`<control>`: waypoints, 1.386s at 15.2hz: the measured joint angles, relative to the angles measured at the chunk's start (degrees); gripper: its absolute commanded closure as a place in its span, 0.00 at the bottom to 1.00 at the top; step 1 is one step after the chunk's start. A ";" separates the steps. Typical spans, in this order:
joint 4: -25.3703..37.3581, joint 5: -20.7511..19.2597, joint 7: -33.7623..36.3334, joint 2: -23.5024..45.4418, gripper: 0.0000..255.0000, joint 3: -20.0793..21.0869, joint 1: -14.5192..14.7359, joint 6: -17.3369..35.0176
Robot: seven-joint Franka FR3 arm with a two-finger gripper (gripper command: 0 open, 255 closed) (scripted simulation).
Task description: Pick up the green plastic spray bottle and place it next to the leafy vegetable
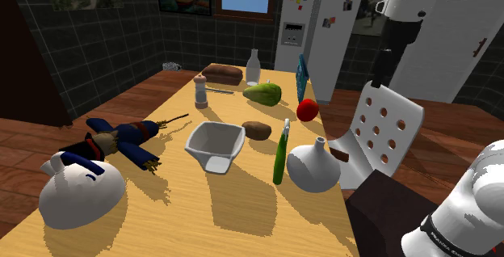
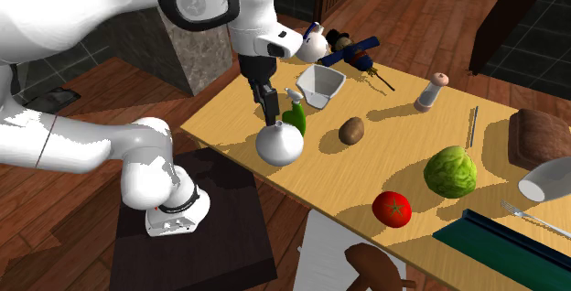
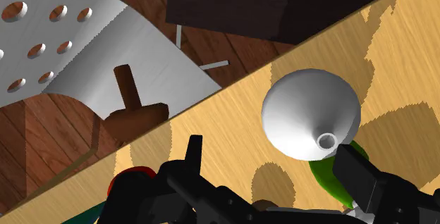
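Observation:
The green spray bottle (image 1: 280, 154) (image 2: 295, 118) stands upright, slim and tall with a white nozzle, near the table's edge by the stand. It is pressed close to a white round vase (image 1: 315, 166) (image 2: 279, 143) (image 3: 310, 113). In the wrist view a strip of the green bottle (image 3: 328, 175) peeks from behind the vase. The leafy vegetable (image 1: 263, 93) (image 2: 450, 172), a green head, lies farther along the table. My gripper (image 2: 268, 106) (image 1: 377, 76) (image 3: 270, 152) hangs open above the vase and table edge, holding nothing.
On the wooden table (image 1: 242, 207) are a red tomato (image 2: 393, 208), a potato (image 2: 351, 130), a white spouted cup (image 1: 214, 144), a pepper mill (image 1: 200, 90), bread (image 1: 222, 73) and a knife (image 2: 473, 124). A white perforated chair (image 1: 380, 130) stands against the table's edge.

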 measured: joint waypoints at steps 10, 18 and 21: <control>-14.55 6.88 22.60 -6.40 0.00 12.69 -0.66 14.53; -20.15 12.42 47.92 -1.81 0.00 30.61 -3.69 30.77; -19.29 12.34 58.35 3.24 0.00 39.12 -7.99 37.27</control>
